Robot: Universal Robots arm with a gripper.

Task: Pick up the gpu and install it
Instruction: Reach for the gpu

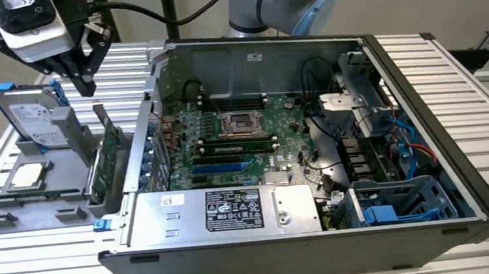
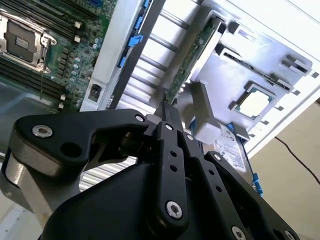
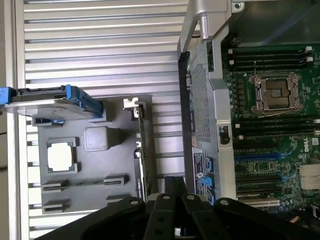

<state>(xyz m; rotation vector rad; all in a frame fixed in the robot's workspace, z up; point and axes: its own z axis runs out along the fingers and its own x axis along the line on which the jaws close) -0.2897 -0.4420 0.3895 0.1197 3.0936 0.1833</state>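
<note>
The gpu [image 1: 109, 151] stands on edge in a grey holder [image 1: 32, 209], just outside the open computer case [image 1: 421, 51]. It shows as a thin green board with a silver bracket. My gripper [image 1: 83, 84] hangs in the air above the holder, over and slightly behind the gpu, fingers pointing down. It is shut with nothing in it. In the first wrist view the gpu [image 3: 142, 150] runs as a narrow strip toward the gripper [image 3: 175, 184]. In the second wrist view the gripper [image 2: 167, 112] points at the near end of the gpu [image 2: 192, 55].
A silver hard drive in a blue frame [image 1: 29, 118] stands at the holder's back, and a processor chip [image 1: 27, 175] lies flat in it. Inside the case are the motherboard [image 1: 227, 141], blue card slots [image 1: 216, 168] and a power supply [image 1: 224, 210]. All rests on a ribbed metal table [image 1: 467, 80].
</note>
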